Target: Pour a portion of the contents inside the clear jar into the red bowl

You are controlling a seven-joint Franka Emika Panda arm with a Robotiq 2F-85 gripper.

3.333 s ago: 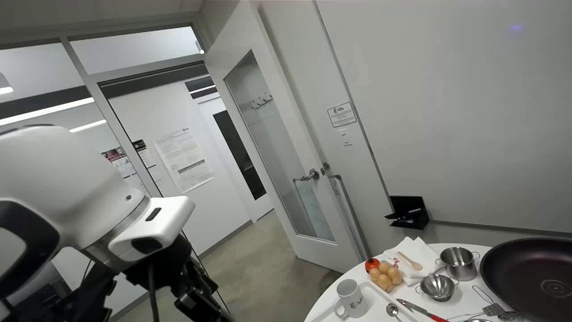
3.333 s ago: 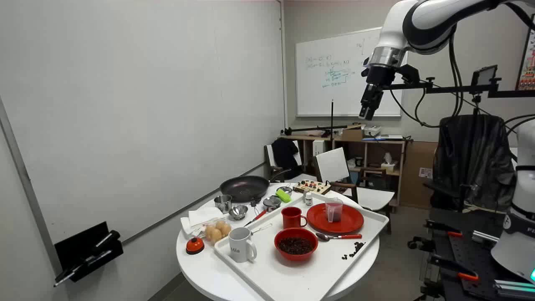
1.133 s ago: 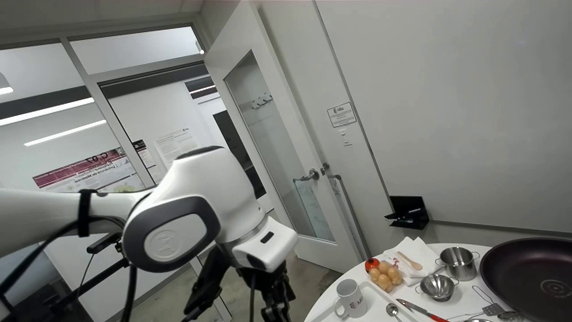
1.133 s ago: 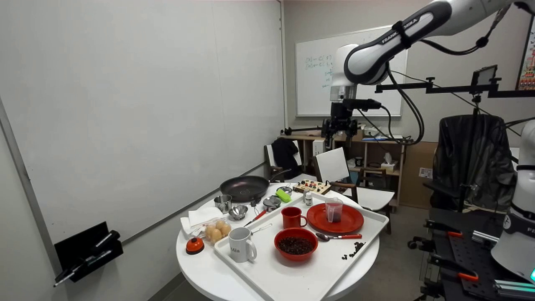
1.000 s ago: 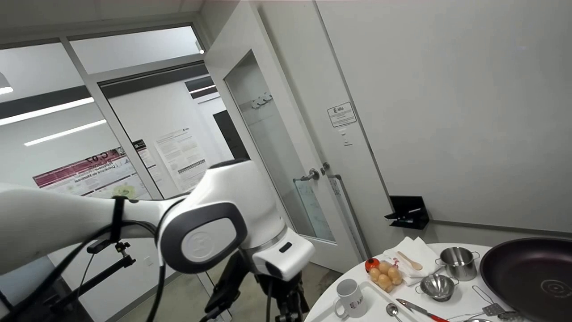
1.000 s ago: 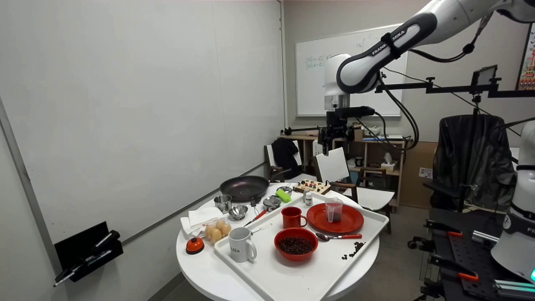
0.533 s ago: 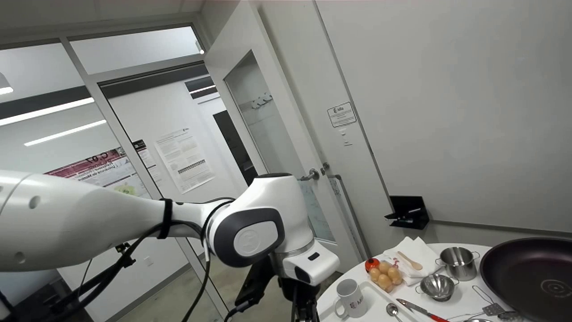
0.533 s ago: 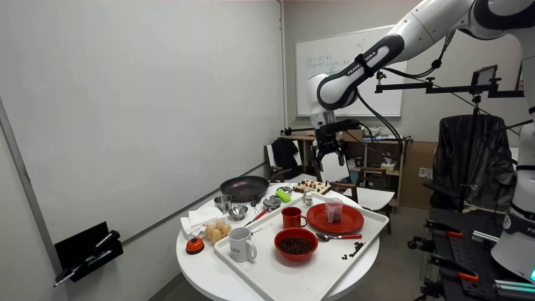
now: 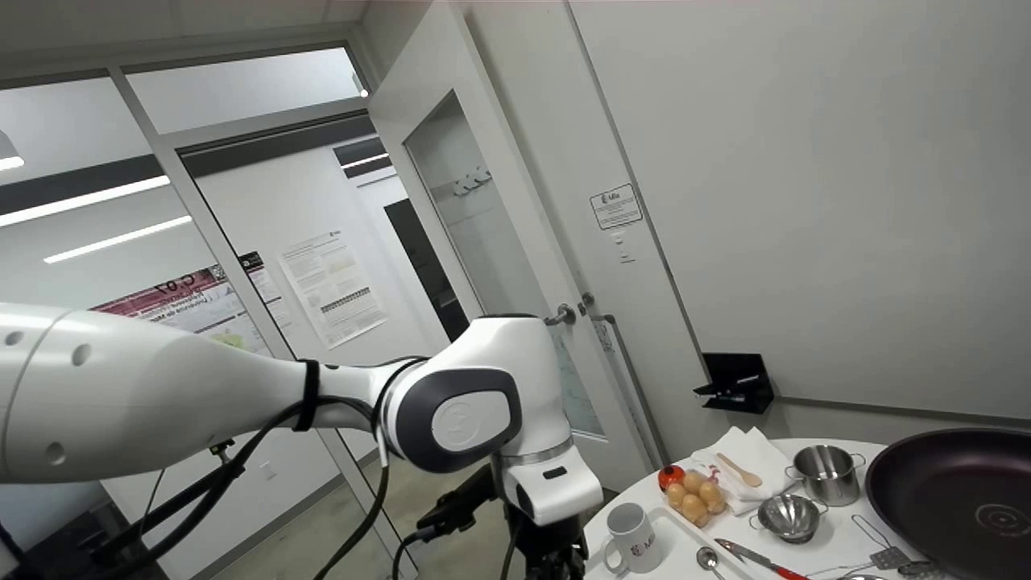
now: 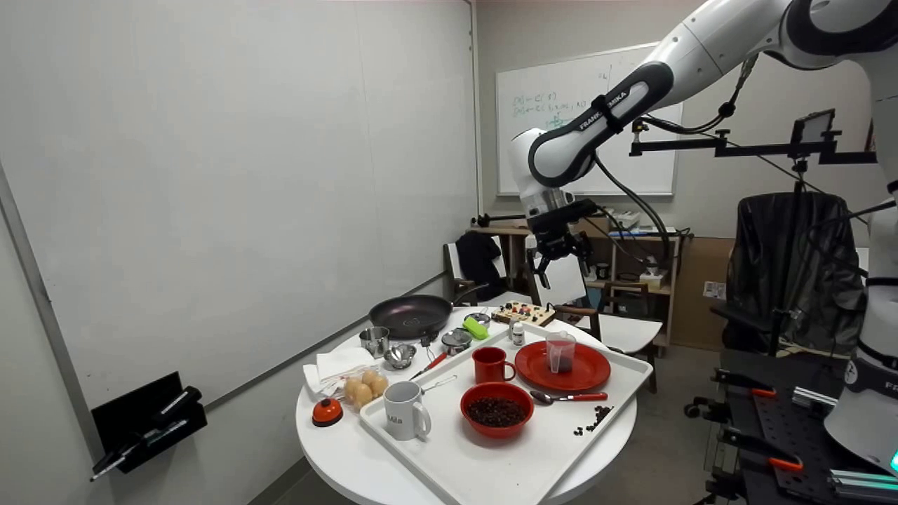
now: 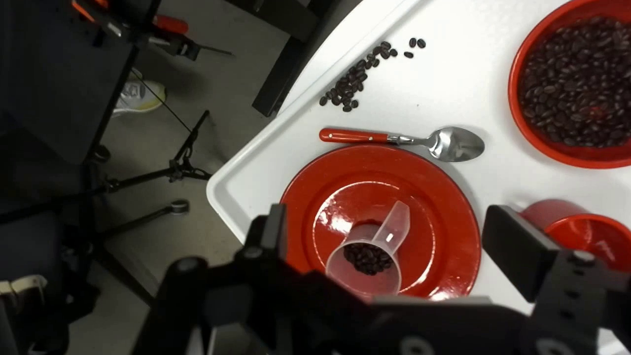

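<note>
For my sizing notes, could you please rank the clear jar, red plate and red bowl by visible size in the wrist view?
1. Red plate, partly hidden
2. Red bowl, judging only what shows; the picture's edge crops it
3. Clear jar

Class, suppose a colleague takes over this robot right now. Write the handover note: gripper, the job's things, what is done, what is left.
Gripper: open, holding nothing, raised above the tray.
Clear jar: upright on the red plate, some dark beans inside.
Red bowl: on the same tray, holding many similar beans; whether any came from the jar, these pictures cannot say.
Done: no pour can be confirmed; the jar is not yet gripped.
Left: probably lower, grip the jar, carry it over the bowl, tip out only a portion.
Loose beans lie near the tray's edge.
</note>
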